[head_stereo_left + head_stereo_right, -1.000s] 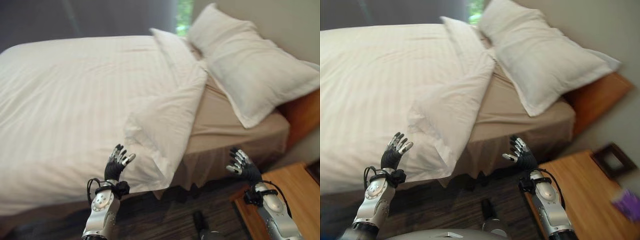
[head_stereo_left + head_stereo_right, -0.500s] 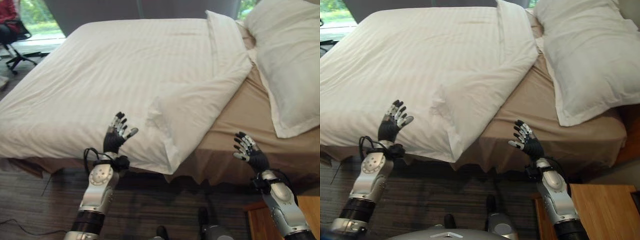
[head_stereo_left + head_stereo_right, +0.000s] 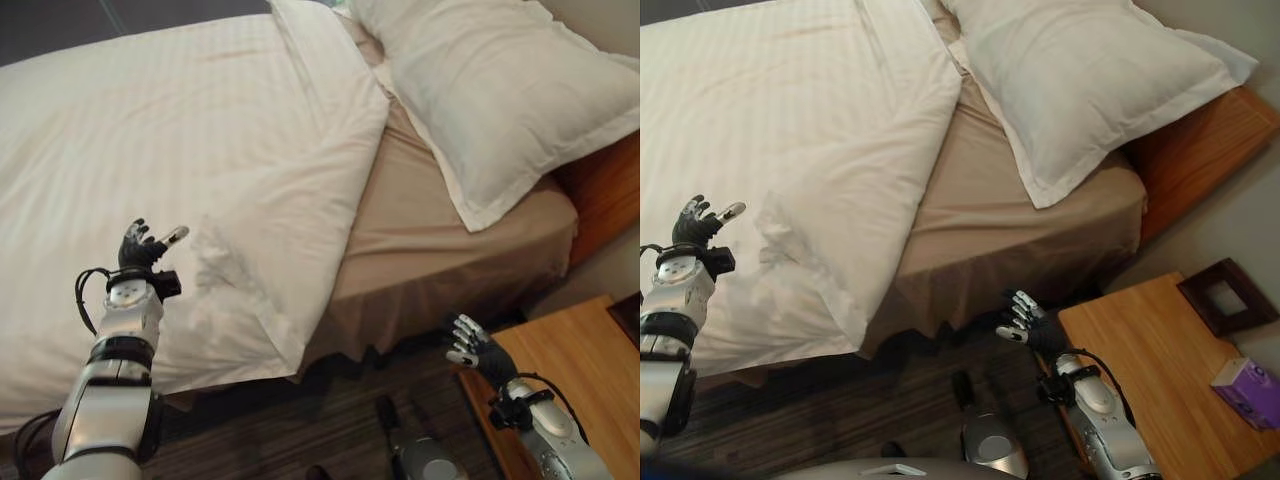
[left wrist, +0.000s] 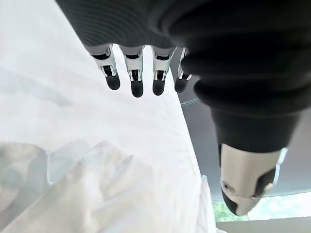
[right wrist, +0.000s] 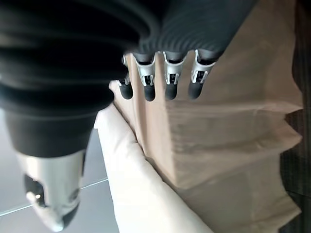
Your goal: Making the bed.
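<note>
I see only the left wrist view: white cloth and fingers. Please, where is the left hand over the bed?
Observer: The left hand hovers open above the white duvet, beside its folded-back corner, near the bed's edge.
Operator: And the right hand, is it holding something?
Observer: No. The right hand is open and empty, low beside the beige bed skirt, by the wooden nightstand.
Operator: Is the pillow in place?
Observer: A large white pillow lies at the head, on the uncovered beige sheet.
</note>
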Robot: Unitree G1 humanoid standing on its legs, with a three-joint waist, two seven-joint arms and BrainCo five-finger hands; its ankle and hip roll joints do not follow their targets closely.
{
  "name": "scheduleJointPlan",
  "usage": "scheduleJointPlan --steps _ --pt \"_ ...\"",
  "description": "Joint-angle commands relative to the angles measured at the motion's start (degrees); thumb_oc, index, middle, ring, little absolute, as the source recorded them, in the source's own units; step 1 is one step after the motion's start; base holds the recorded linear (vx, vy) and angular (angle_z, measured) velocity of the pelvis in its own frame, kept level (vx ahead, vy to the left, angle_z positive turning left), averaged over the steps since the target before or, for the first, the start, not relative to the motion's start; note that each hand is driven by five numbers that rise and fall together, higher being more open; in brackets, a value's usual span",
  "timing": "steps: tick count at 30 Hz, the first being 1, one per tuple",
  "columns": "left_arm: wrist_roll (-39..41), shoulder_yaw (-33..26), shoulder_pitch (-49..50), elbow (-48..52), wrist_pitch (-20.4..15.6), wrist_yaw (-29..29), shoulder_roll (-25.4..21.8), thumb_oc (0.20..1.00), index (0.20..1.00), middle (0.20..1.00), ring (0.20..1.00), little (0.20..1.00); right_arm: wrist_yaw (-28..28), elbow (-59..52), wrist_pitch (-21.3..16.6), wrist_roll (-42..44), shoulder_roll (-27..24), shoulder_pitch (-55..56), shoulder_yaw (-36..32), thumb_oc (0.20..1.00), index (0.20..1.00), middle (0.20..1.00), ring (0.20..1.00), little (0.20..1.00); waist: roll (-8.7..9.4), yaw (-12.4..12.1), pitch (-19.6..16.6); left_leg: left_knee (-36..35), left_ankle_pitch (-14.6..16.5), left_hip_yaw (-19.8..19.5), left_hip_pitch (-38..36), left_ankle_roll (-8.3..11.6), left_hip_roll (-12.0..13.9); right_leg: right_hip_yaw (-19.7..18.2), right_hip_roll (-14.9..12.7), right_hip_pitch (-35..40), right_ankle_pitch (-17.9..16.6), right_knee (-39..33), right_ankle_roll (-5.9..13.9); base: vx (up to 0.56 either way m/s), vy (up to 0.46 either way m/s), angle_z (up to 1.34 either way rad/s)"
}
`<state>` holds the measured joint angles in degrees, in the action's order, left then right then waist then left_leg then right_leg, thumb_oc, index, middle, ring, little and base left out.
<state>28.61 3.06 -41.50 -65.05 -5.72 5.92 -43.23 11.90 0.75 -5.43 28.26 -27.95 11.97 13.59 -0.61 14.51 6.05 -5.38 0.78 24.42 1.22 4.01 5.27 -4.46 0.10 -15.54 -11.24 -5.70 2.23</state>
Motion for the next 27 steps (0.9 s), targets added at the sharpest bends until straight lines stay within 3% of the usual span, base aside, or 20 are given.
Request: scheduleJointPlan --steps 1,9,16,17,18,19,21,24,27 --pt "0.1 1.1 -5.1 -1.6 -1.1 -0.3 -5.1 1.000 1.000 1.000 1.000 1.000 1.0 -1.2 -2.0 4.1 -1.1 -2.6 -0.8 1.000 1.000 1.000 1.000 1.000 0.10 0.7 1.4 0.4 -6.9 -4.1 2.0 4.25 4.8 -0.7 -2.0 0.9 2.5 0.9 5.74 -0.03 -0.017 -0.20" --pt "-3.1 3.8 -9.5 -5.0 0.9 -1.9 -5.3 1.000 1.000 1.000 1.000 1.000 0.4 -0.9 -1.9 4.9 -1.5 -4.6 0.5 1.000 1.000 1.000 1.000 1.000 0.10 1.6 4.3 0.4 -7.9 -2.6 5.7 5.28 5.8 -1.7 -0.8 -4.0 1.0 0.8 5.80 -0.03 -0.020 -0.13" --pt "-8.6 8.3 -14.9 -5.1 1.3 0.1 -2.5 1.000 1.000 1.000 1.000 1.000 -0.4 -0.7 -2.7 5.4 -1.5 -5.9 1.0 1.000 1.000 1.000 1.000 1.000 0.02 2.4 6.7 0.4 -8.0 -1.9 8.2 5.80 6.0 -2.4 -0.2 -7.1 -0.1 0.7 6.03 -0.02 -0.013 -0.08" --pt "-8.0 8.3 -14.8 -4.6 1.1 0.0 -1.8 0.796 0.796 0.796 0.796 0.796 -0.6 -0.5 -2.9 5.3 -1.4 -6.0 1.0 1.000 1.000 1.000 1.000 1.000 -0.07 2.4 6.8 0.4 -8.1 -1.9 8.4 5.84 6.0 -2.4 -0.2 -7.3 -0.2 0.7 6.04 -0.02 -0.031 -0.01" --pt "-8.3 9.1 -14.9 -3.5 0.7 -0.2 -0.8 0.460 0.460 0.460 0.460 0.460 -1.1 -0.1 -3.1 5.2 -1.1 -6.0 0.8 1.000 1.000 1.000 1.000 1.000 -0.24 2.5 6.9 0.4 -8.0 -2.0 8.5 5.82 5.9 -2.2 -0.3 -7.4 -0.1 0.7 6.06 0.00 0.000 0.00" --pt "-9.1 10.0 -15.5 -2.9 0.5 0.2 -0.2 0.200 0.200 0.200 0.200 0.200 -1.1 0.0 -3.1 5.1 -1.1 -6.0 0.8 1.000 1.000 1.000 1.000 1.000 -0.37 2.5 6.9 0.4 -7.9 -2.1 8.5 5.79 5.9 -2.2 -0.3 -7.3 0.0 0.7 6.04 0.00 0.000 0.00" --pt "-12.6 14.4 -17.8 2.8 -0.7 1.1 2.1 0.200 0.200 0.200 0.200 0.200 -0.9 0.4 -3.4 4.4 -1.2 -5.8 1.0 1.000 1.000 1.000 1.000 1.000 -1.01 2.5 7.0 0.4 -7.7 -2.3 8.0 5.69 5.6 -2.0 -0.6 -6.9 0.1 0.7 6.10 0.02 -0.013 0.05" --pt "-12.3 16.0 -18.1 10.5 -2.0 1.7 4.3 0.200 0.200 0.200 0.200 0.200 -0.6 0.1 -3.5 4.0 -1.2 -5.3 0.9 1.000 1.000 1.000 1.000 1.000 -1.55 2.2 6.8 0.4 -7.4 -2.5 7.4 5.55 5.3 -1.7 -0.8 -6.4 0.3 0.7 6.08 0.02 -0.008 0.09" --pt "-9.8 19.9 -17.8 26.1 -4.5 1.3 7.6 0.200 0.200 0.200 0.200 0.200 -0.5 0.5 -3.7 2.7 -0.9 -4.5 0.0 1.000 1.000 1.000 1.000 1.000 -2.86 1.7 5.9 0.4 -6.7 -3.6 6.3 5.07 4.5 -0.7 -1.6 -4.8 0.9 0.7 6.09 0.02 -0.010 0.12"
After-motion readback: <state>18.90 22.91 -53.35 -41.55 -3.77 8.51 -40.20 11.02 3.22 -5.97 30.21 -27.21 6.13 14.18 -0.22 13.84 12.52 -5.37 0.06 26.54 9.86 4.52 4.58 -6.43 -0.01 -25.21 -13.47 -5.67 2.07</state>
